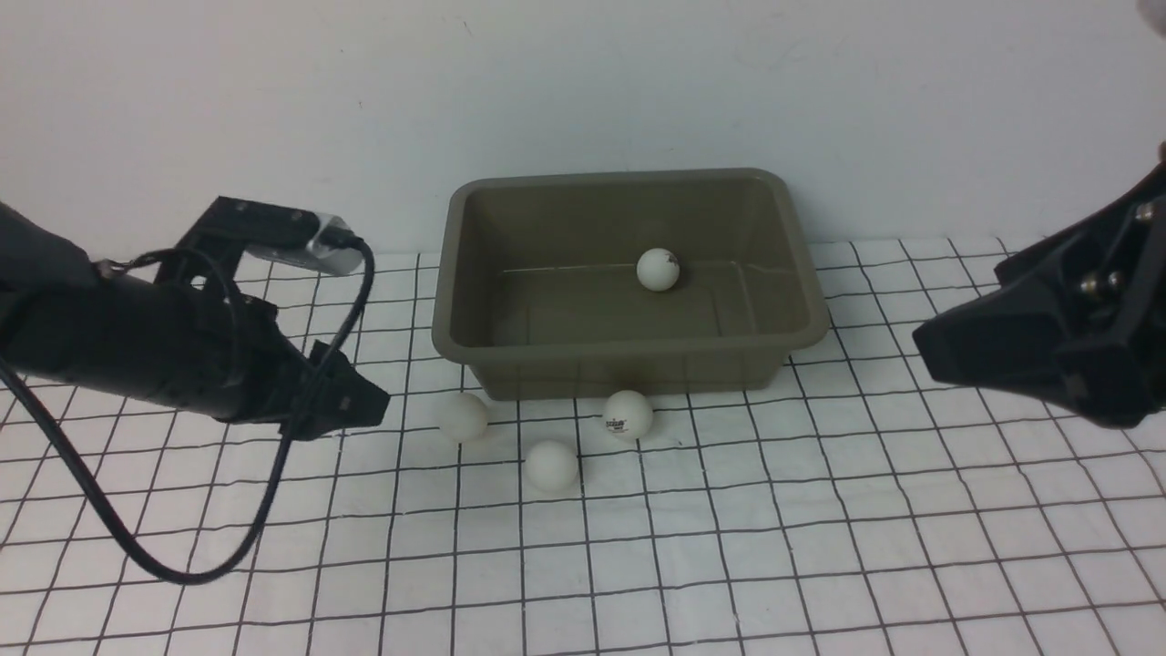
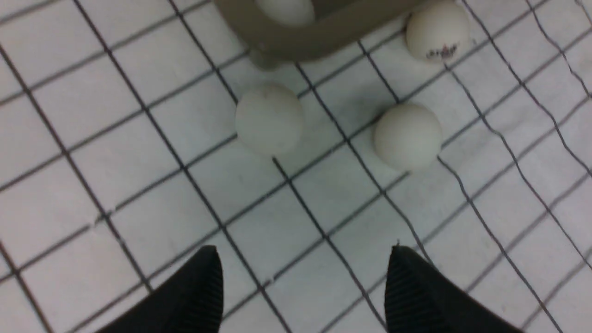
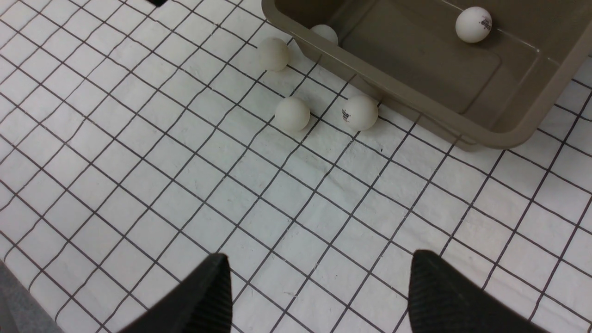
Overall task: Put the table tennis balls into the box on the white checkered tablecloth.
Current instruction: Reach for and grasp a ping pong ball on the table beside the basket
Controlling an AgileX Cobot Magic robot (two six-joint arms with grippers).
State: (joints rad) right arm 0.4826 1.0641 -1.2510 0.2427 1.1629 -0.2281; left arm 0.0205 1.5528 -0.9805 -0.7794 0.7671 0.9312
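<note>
Left end effector (image 2: 304, 252), right end effector (image 3: 319, 256): wide, empty. Three table tennis balls (image 1: 552, 465) lay on checkered tablecloth (image 1: 729, 547) by near wall of box (image 1: 629, 363), two inside. Left probably needed centred straddle, soft close.

Small round matte white table tennis balls (image 1: 551, 466), one bearing a dark-and-red logo; a rectangular olive-brown plastic box (image 1: 629, 369); a white checkered tablecloth (image 1: 729, 565) with thin black grid lines.

Left arm (image 1: 137, 355), right arm (image 1: 1048, 351): jaws apart.
</note>
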